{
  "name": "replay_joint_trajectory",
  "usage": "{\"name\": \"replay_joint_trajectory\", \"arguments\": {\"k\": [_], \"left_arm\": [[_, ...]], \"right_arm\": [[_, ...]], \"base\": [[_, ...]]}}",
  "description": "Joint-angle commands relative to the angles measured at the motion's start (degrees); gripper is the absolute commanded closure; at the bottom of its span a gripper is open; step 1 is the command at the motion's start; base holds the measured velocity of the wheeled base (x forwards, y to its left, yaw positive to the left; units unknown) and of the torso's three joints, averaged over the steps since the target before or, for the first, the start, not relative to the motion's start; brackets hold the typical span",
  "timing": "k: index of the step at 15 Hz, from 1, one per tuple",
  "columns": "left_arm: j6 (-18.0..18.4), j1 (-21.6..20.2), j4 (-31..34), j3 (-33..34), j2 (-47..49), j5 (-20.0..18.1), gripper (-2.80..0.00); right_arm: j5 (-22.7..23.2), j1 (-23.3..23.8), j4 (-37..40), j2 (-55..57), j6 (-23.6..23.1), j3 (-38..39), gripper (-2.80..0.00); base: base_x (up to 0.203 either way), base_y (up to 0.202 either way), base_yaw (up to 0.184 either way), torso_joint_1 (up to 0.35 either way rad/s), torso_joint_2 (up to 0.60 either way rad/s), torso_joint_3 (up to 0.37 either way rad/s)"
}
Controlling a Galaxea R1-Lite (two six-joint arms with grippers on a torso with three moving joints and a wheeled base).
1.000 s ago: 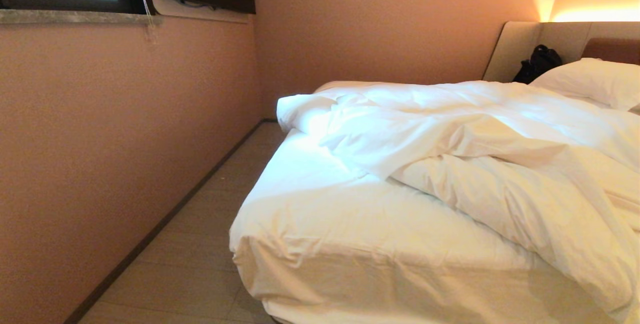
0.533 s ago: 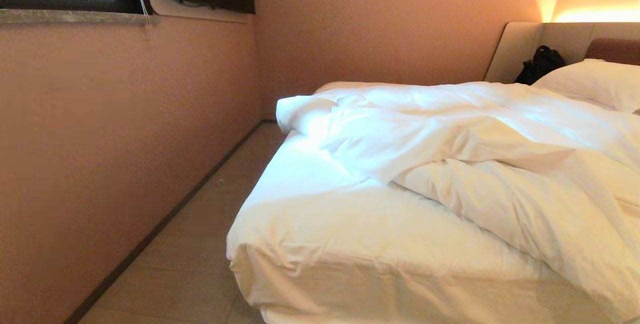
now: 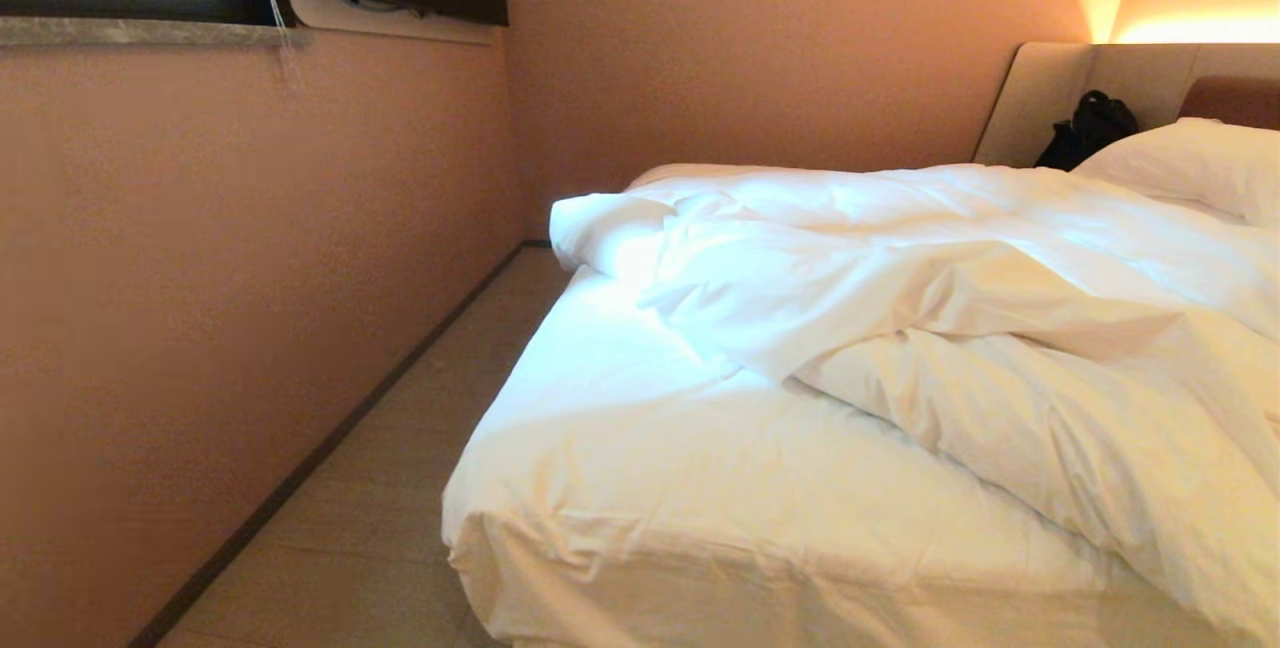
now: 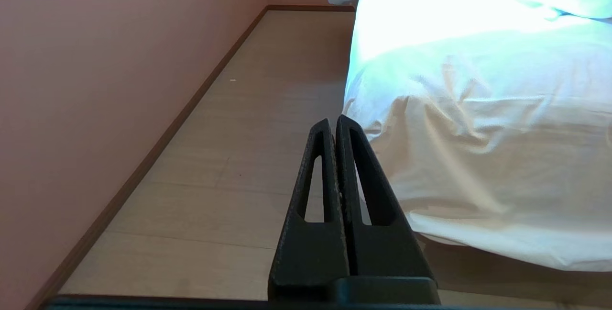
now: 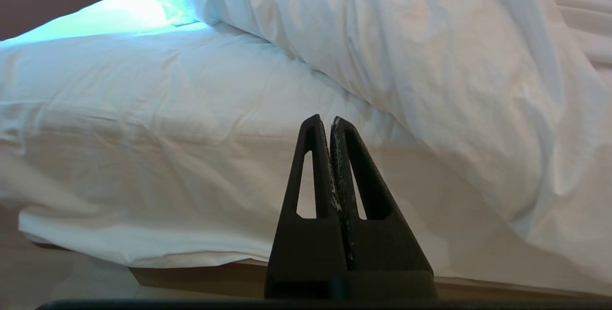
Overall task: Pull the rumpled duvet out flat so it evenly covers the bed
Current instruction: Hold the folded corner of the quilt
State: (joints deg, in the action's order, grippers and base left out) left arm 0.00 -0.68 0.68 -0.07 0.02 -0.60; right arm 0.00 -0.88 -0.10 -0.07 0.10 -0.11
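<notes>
Duvet situation: the puffy white quilted duvet (image 3: 1000, 328) is bunched across the right half of the frame on the low white-sheeted bed (image 3: 640, 458). My left gripper (image 4: 333, 126) and right gripper (image 5: 325, 123) are both pinched closed, empty. Looks soft, bulky, floppy; I'd grab its folded lower edge mid-frame.

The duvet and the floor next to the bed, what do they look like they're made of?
The duvet looks like soft, matte white cotton-type fabric over puffy filling: thick rounded folds, fine creases. The floor looks like pale wood-look planks or tile with a low sheen: straight seams show; which one is unclear.
</notes>
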Motion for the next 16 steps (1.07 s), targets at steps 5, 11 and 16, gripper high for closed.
{"name": "replay_joint_trajectory", "arguments": {"k": [5,11,16], "left_arm": [[0.18,-0.02,0.02,0.03,-0.01,-0.02,0.0],[0.18,-0.02,0.02,0.07,0.06,-0.02,0.0],[0.26,-0.02,0.02,0.01,0.06,-0.02,0.0]], "right_arm": [[0.0,0.0,0.01,0.07,-0.01,0.02,0.0],[0.0,0.0,0.01,0.07,-0.01,0.02,0.0],[0.0,0.0,0.01,0.07,-0.01,0.02,0.0]], "base": [[0.0,0.0,0.0,0.0,0.0,0.0],[0.0,0.0,0.0,0.0,0.0,0.0],[0.0,0.0,0.0,0.0,0.0,0.0]]}}
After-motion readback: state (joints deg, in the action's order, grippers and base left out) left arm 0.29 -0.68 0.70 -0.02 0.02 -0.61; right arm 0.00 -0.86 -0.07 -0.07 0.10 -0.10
